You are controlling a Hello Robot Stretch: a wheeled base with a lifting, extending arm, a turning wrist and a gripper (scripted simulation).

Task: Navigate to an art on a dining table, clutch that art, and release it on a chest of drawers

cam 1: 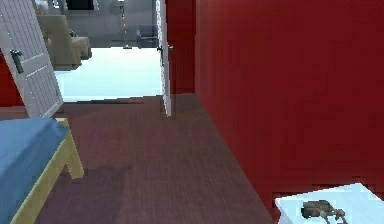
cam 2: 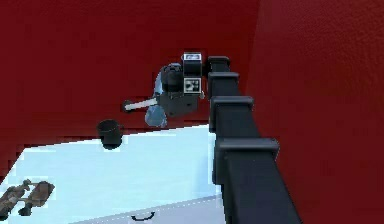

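Boxy dark arm above a smooth, pale worktop.
Its hand is near a small dark cup-shaped lump; grip cannot be told; a knobbly brown figure lies apart.

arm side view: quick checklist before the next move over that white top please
1. Arm extended over the white top: ok.
2. Gripper holding anything: cannot tell; a small dark thing shows just below its fingers in the picture.
3. Dark thing resting on the top or hanging clear: cannot tell.
4. Bare surface around the dark thing: ok; the brown object lies apart, at the view's lower left.
5. Gap between gripper and red wall: cannot tell.
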